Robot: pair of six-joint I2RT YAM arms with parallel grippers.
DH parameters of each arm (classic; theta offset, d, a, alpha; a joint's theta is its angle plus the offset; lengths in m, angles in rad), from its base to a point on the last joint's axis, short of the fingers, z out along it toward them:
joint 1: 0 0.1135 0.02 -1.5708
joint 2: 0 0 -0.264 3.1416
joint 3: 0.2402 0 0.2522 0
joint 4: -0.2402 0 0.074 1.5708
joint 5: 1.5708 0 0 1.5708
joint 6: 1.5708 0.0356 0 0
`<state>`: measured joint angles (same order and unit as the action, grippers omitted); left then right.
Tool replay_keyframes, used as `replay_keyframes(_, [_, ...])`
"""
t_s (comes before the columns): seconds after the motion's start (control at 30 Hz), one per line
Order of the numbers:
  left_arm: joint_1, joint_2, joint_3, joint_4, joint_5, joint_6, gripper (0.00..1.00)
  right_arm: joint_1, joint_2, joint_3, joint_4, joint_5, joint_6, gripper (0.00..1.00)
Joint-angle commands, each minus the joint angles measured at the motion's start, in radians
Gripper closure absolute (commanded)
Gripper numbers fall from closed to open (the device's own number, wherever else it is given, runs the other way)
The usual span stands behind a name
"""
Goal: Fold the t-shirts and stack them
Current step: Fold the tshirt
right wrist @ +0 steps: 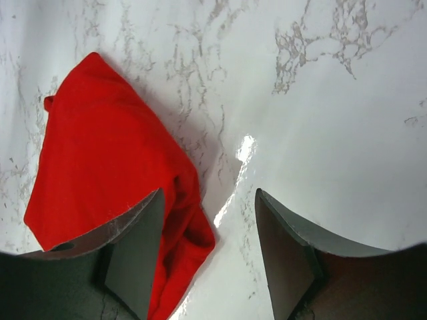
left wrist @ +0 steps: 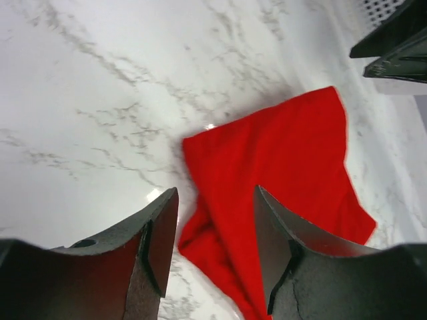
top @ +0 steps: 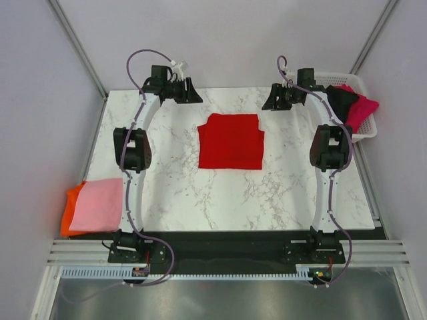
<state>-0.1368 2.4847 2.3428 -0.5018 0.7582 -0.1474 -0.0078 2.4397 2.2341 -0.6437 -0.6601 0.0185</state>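
The counter [top: 200,193] is carrying one folded red t-shirt [top: 230,141] at frame centre. It is nearly square, showing no clear long axis. One basket [top: 327,79] at upper right is holding one black t-shirt [top: 340,100] and one magenta t-shirt [top: 363,108]. At lower left, one pink t-shirt [top: 99,203] is lying on one orange t-shirt [top: 69,212]. The left end effector [top: 190,93] and right end effector [top: 270,100] are hovering with fingers spread and empty. The red t-shirt is lying between and just below them, about equally near each.
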Motion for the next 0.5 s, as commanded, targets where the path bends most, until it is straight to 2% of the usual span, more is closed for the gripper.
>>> replay_keyframes(0.0, [0.006,0.049,0.084,0.043,-0.039,0.074,0.44,-0.018,0.041,0.099,0.061,-0.035,0.083,0.35])
replay_keyframes(0.17, [-0.009,0.097,0.059,0.039,-0.02,0.052,0.44,-0.015,0.096,0.09,0.162,-0.11,0.211,0.34])
replay_keyframes(0.47, [-0.044,0.163,0.072,0.06,-0.005,0.014,0.44,0.027,0.133,0.065,0.187,-0.164,0.23,0.34])
